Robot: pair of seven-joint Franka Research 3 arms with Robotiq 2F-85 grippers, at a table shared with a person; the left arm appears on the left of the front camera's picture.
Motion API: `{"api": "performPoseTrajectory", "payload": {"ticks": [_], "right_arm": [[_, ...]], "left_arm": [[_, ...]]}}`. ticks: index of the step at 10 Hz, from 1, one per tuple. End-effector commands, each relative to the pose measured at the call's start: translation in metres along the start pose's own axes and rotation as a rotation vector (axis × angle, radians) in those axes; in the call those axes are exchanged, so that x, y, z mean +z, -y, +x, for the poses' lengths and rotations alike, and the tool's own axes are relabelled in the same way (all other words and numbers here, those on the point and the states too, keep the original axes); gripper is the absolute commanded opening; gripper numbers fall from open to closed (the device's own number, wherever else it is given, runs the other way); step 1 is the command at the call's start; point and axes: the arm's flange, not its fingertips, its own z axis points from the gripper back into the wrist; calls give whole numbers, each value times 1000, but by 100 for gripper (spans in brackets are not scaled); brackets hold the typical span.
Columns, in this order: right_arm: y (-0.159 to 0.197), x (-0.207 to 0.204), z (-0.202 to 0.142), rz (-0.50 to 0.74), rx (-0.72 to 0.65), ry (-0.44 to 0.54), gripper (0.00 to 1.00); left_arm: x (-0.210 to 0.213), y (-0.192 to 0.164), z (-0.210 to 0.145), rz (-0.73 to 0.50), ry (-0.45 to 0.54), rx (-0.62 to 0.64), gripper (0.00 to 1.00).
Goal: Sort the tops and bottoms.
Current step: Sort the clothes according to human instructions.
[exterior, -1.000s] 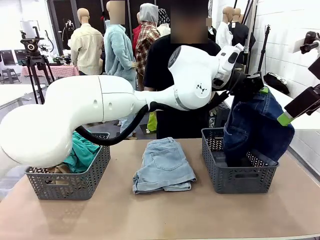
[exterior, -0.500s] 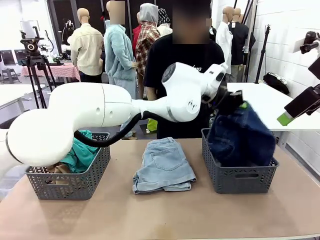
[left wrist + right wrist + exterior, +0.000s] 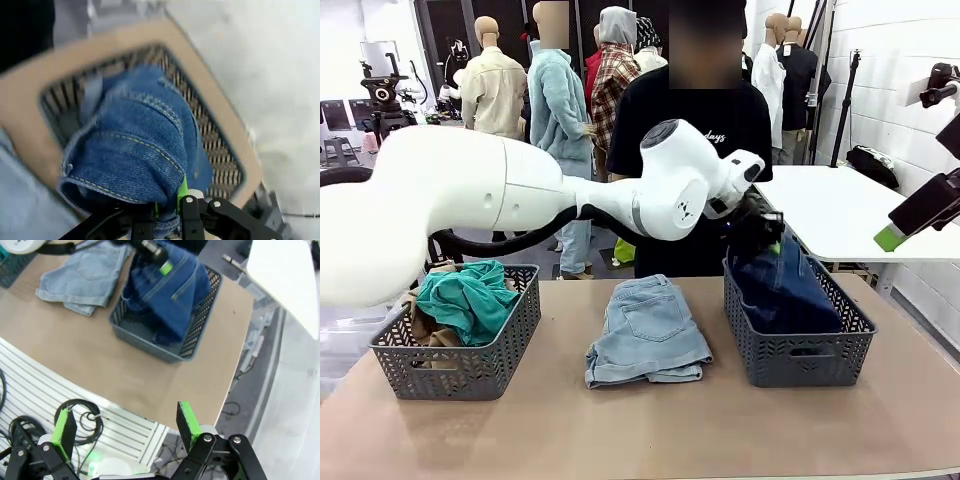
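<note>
Starting at the left basket (image 3: 460, 365): grey plastic, open lattice walls, rectangular, and well filled. This one has the tops.
Teal-green shirt (image 3: 470, 295): soft and crumpled, heaped on top, rising over the rim.
Tan-beige shirt (image 3: 420, 325): bunched underneath and left of the teal one, a fold showing at the basket's left edge.
Table (image 3: 620, 430): smooth, pale brown board, both baskets standing on it, well apart.
Light denim shorts (image 3: 648, 330): in no basket. They lie flat on the table between the two, faded blue, back pocket facing up.
Left arm (image 3: 520, 195): glossy white and rounded, sweeping in from the left and reaching across the middle to the right basket.
Left gripper (image 3: 760, 235): black fingers, green pads, pinched tight on a fold of denim. It has the dark blue shorts, just above the back of the right basket.
Dark blue shorts (image 3: 785, 290): heavy indigo denim with pale gold stitching, top edge up in the grip, the rest slumped down inside the right basket.
Right basket (image 3: 800, 360): same grey lattice, rectangular. The dark shorts are in it, with bare mesh floor showing beside them in the left wrist view.
Right gripper (image 3: 125, 412): spread wide, nothing between the green pads, hanging up high to the right, well apart from the basket.
</note>
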Motion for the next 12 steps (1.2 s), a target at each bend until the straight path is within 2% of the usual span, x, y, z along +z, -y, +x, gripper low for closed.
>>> {"api": "performPoseTrajectory", "payload": {"ticks": [1, 2, 3, 4, 7, 8, 9, 12], "right_arm": [[1, -1, 3, 6, 5, 3, 100], [1, -1, 3, 6, 5, 3, 100], [1, -1, 3, 6, 5, 3, 100], [1, -1, 3, 6, 5, 3, 100], [1, -1, 3, 6, 5, 3, 100], [1, -1, 3, 6, 5, 3, 100], [1, -1, 3, 6, 5, 3, 100], [1, -1, 3, 6, 5, 3, 100]], "left_arm": [[-4, 15, 1, 29, -279, 39, 0], [-11, 14, 2, 22, -267, 30, 0], [-10, 14, 6, 23, -148, 26, 0], [-9, 16, -23, 23, -244, 55, 0], [-12, 16, -21, 22, -248, 54, 0], [-22, 22, -16, 114, -288, -20, 0], [-40, 24, -7, 130, -317, -71, 0], [-88, 27, 23, 98, -278, -219, 0]]}}
